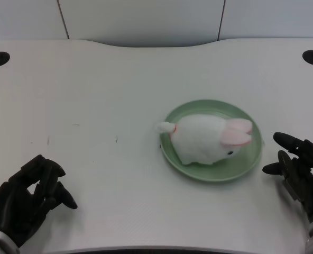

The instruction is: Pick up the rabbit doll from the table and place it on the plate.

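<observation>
Rabbit doll (206, 142) lying on green plate (251, 161), right of centre on white desk (93, 106). Left hand (24, 203) at lower left, fingers curled in, holding nothing, well apart from plate.

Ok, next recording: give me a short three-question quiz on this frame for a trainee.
1. True or false: the rabbit doll lies on the green plate.
2. The left robot hand is: A) holding the doll, B) holding nothing, fingers curled in, near the table's front edge, C) resting on the plate.
3. Fill in: the doll's tail reaches over the plate's ____ rim, as seen in the picture.

Key: 1 true; 2 B; 3 left.
</observation>
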